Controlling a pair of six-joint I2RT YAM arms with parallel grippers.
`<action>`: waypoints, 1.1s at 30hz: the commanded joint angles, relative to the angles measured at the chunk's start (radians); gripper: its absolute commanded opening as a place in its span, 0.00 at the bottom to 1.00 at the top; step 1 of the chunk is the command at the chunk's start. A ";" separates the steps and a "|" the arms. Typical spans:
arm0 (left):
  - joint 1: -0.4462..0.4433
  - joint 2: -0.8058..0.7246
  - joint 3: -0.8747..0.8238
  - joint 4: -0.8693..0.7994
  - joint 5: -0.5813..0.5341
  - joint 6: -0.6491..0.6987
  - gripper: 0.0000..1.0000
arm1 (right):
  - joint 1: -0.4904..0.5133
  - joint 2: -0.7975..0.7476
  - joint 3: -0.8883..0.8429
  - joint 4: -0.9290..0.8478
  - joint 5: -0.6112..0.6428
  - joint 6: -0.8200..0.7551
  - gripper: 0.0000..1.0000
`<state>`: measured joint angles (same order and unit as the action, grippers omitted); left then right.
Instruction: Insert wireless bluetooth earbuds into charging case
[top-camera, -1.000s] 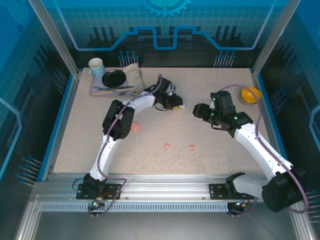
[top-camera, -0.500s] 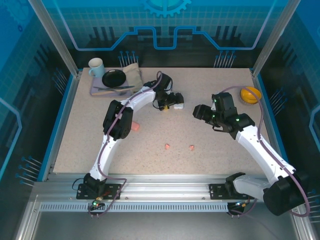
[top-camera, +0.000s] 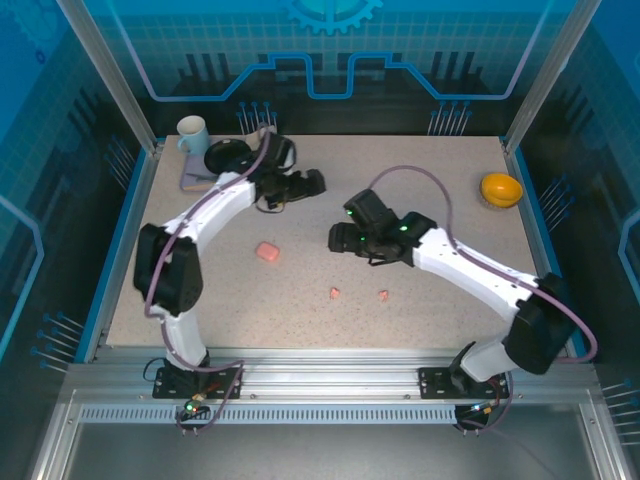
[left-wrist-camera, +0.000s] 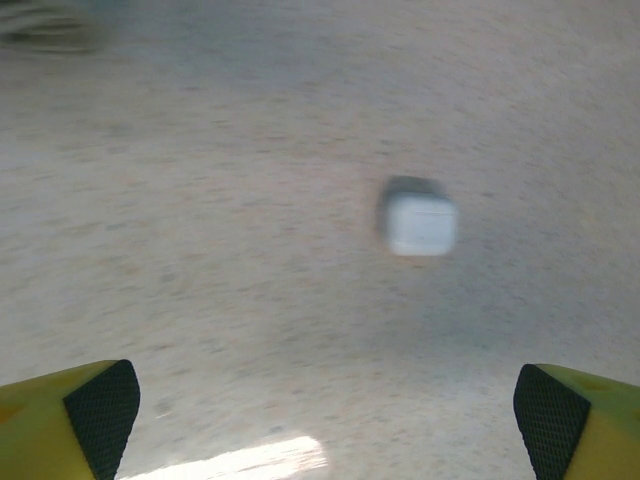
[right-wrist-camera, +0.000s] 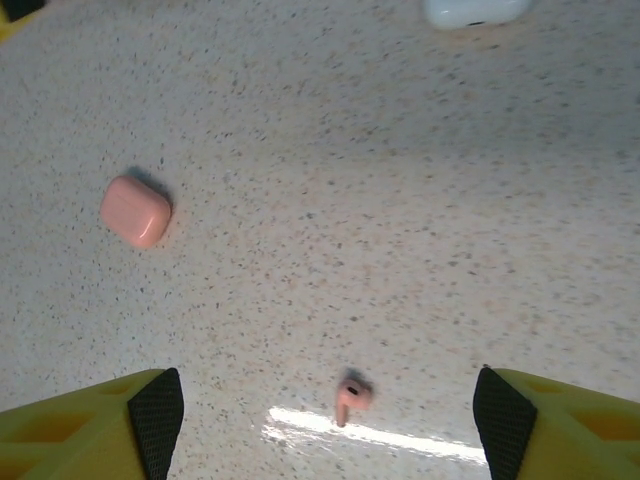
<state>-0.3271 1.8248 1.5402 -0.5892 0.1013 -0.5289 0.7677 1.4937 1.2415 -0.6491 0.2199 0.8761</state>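
Speckled tabletop; we see pink earbud low-centre between spread fingers of right hand; left hand, also spread, farther.

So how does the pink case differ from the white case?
Colour: the pink case is salmon-pink, while the white case is plain white. Place: in the right wrist view the pink case lies whole at the left, while the white case is cut by the top edge, farther off. Both are small rounded cases lying free on the table, and both seem shut.
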 joint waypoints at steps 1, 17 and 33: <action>0.080 -0.042 -0.169 0.020 -0.043 -0.015 0.99 | 0.032 0.054 0.072 -0.056 0.075 0.050 0.80; 0.175 -0.024 -0.383 0.184 -0.002 -0.013 0.99 | 0.044 0.101 0.057 -0.057 0.083 0.064 0.80; 0.085 -0.011 -0.443 0.254 0.050 -0.096 0.99 | 0.007 0.050 -0.022 -0.016 0.069 0.066 0.80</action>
<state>-0.2108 1.8168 1.1160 -0.3496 0.1284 -0.5854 0.7910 1.5814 1.2396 -0.6743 0.2802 0.9253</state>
